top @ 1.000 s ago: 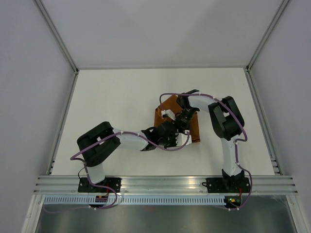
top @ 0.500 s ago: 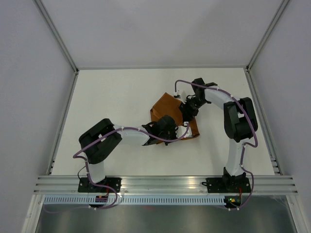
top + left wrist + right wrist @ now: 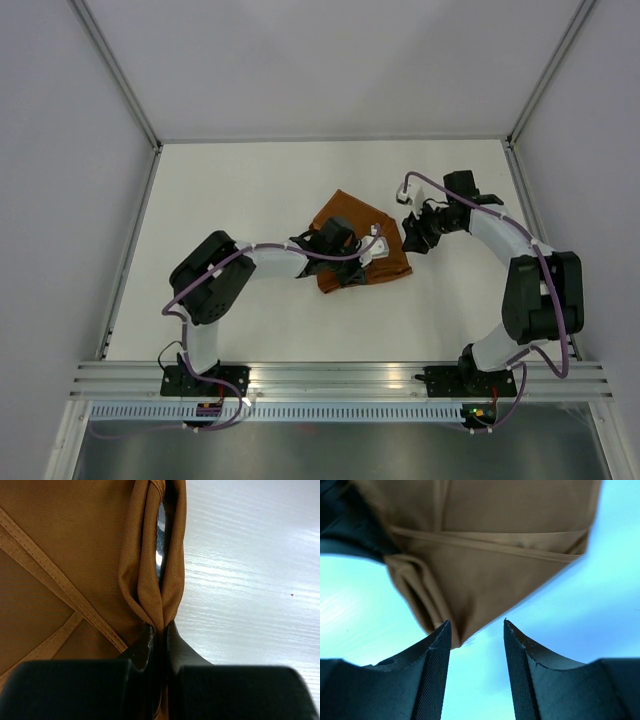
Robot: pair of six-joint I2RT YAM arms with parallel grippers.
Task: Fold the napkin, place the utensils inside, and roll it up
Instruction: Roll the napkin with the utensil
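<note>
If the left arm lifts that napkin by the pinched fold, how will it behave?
Probably floppy: the napkin bunches into soft pleats where the jaws of the left gripper pinch it. Likely light and slippery, given its thin, smooth weave. Stacked layers may slide apart.

The counter (image 3: 250, 200) I work on is a plain white sheet, and close up its surface (image 3: 250, 580) shows a faint streaky grain with one tiny dark speck (image 3: 292, 594) on it. Pale grey walls stand on its left (image 3: 60, 200), far (image 3: 330, 60) and right (image 3: 600, 150) sides, with slim metal posts (image 3: 115, 70) running up the two far corners. Along the near edge lies a ribbed aluminium rail (image 3: 340, 378), just below it a white slotted strip (image 3: 340, 411), and below that a dull grey panel (image 3: 340, 450).
</note>
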